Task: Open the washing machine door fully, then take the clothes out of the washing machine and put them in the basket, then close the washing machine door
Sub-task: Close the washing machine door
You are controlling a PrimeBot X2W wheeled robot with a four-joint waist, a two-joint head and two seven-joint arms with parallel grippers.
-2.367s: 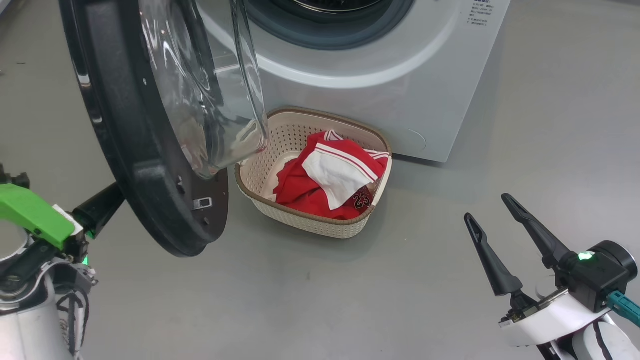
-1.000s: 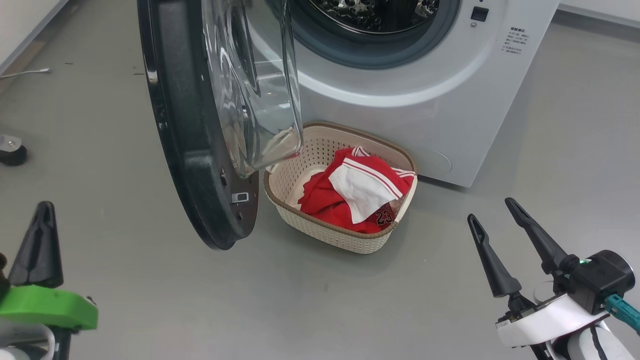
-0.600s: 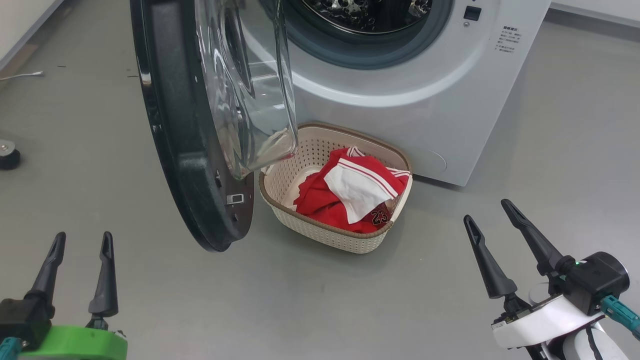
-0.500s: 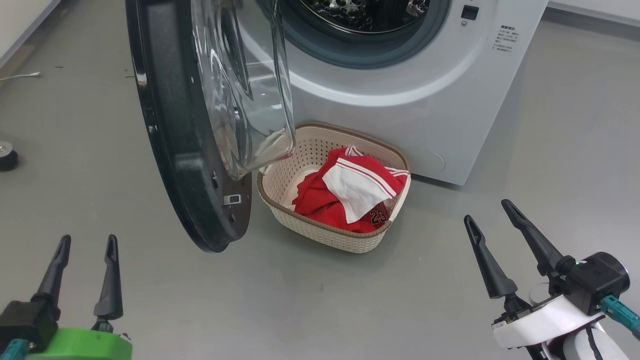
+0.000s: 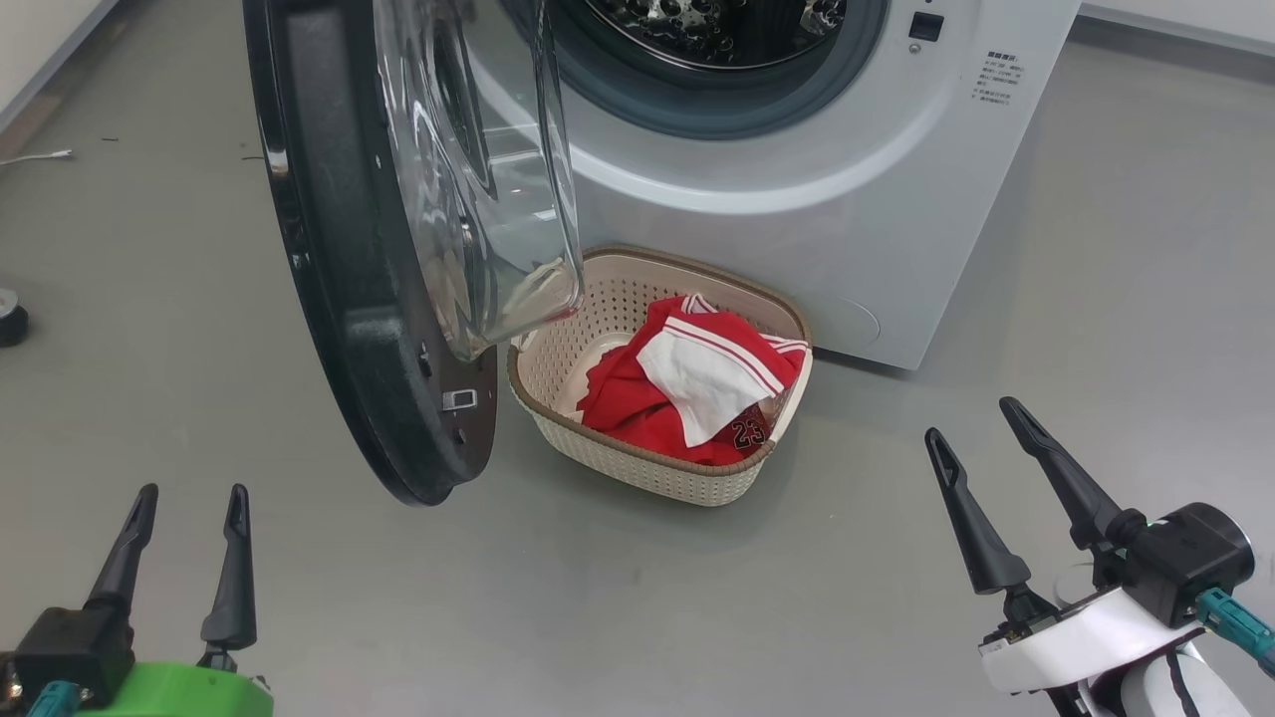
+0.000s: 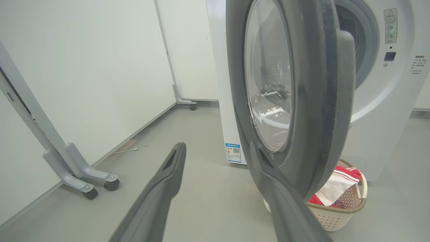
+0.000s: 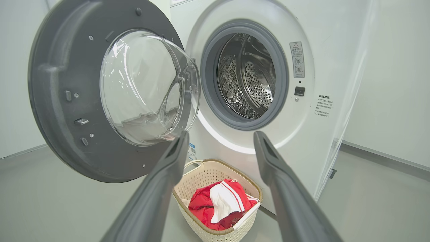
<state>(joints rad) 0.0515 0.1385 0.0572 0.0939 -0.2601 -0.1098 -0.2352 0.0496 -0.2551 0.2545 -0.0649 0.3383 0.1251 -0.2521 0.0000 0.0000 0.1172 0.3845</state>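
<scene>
Door half-hides basket of clothes from left jaws; castor stand aside; both jaws wide, empty.

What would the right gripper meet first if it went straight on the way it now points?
Probably the big white front-loading washing machine, on its front just below its round opening; depth is unclear.

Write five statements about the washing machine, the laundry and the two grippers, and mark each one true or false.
1. The washing machine door stands open. True.
2. The clothes are inside the washing machine. False: they lie in the basket.
3. The left gripper is clamped on the door's rim. False: it is open, apart from the door.
4. The right gripper is open and holds nothing. True.
5. The basket stands on the floor in front of the washing machine. True.
</scene>
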